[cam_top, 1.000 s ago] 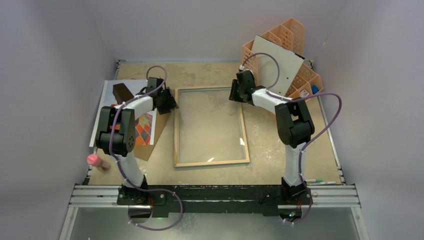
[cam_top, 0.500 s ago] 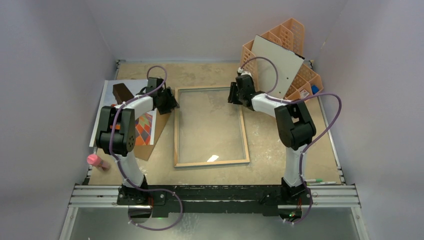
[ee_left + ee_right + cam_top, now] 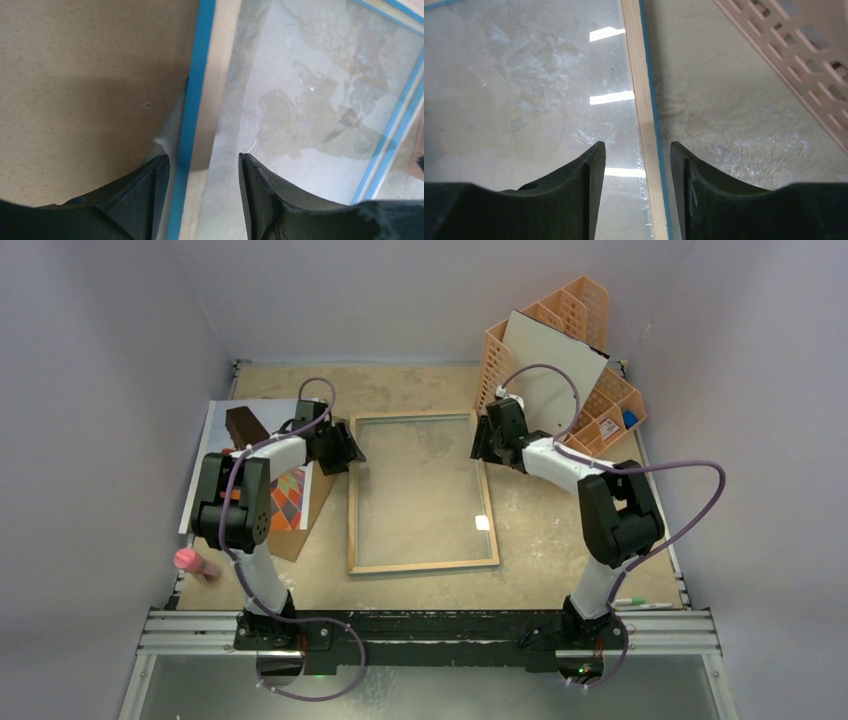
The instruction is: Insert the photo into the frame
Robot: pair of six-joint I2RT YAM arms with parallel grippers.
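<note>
The frame (image 3: 422,565) lies flat mid-table with its wood back rim up and the glass pane showing the tabletop. My left gripper (image 3: 347,450) stands open astride the frame's left rim (image 3: 215,75) near the far corner, with a gap on each side of the rim between its fingers (image 3: 202,160). My right gripper (image 3: 482,445) is open too, straddling the right rim (image 3: 636,65) without touching it (image 3: 636,145). The photo (image 3: 288,495) lies at the left, mostly hidden under my left arm, only a strip of its coloured balloon and pale margin showing.
A brown hardboard backing (image 3: 298,535) lies under the photo, close to the frame's left side (image 3: 75,75). An orange lattice organiser (image 3: 585,300) with a grey-white board (image 3: 555,365) leaning on it stands at the back right. A pink tube (image 3: 195,562) lies front left, pens (image 3: 635,602) front right.
My right gripper has moved a little toward the front, by the right rim, its elbow swinging outward. Both grippers' jaws have widened. The frame stays flat.
</note>
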